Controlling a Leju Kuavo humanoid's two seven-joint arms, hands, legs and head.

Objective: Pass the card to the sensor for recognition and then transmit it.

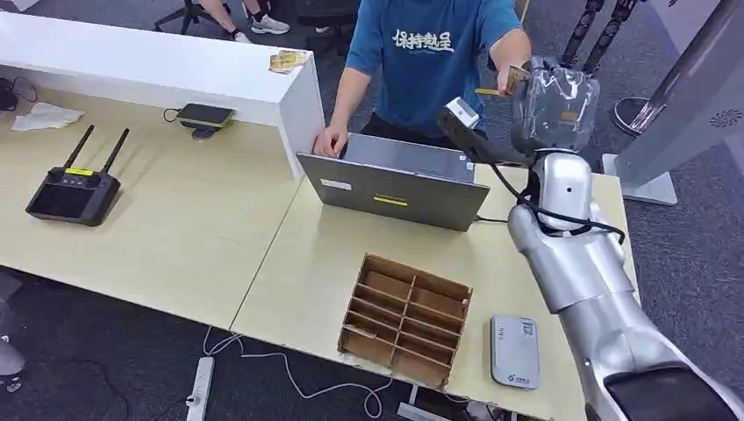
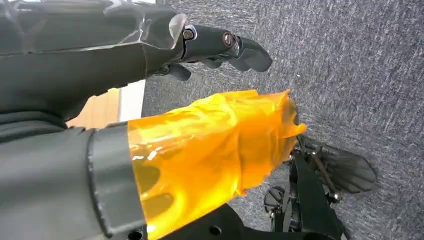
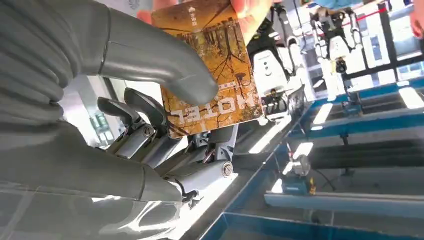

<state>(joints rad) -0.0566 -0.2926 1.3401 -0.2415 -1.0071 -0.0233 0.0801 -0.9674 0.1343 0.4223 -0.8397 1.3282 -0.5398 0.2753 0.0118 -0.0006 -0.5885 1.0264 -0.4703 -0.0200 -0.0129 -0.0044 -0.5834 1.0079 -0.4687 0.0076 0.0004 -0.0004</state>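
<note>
Raised beyond the worktop's [image 1: 289, 263] far edge, the right robot hand [image 1: 553, 105] is closed on the brown hotel card [image 3: 212, 65] — pinched under its thumb — while a person's fingers [image 3: 250, 7] grip the card's other end. Left robot hand [image 2: 220, 45] holds nothing, fingers apart.

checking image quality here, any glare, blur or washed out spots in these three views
Head view: even light, the right hand slightly soft. Left wrist view: sharp, glare on the orange film. Right wrist view: background blown out, the card sharp and readable.

Right hand [image 3: 150, 115] raised, pinching; left hand [image 2: 165, 100] hangs, loosely curled.
</note>
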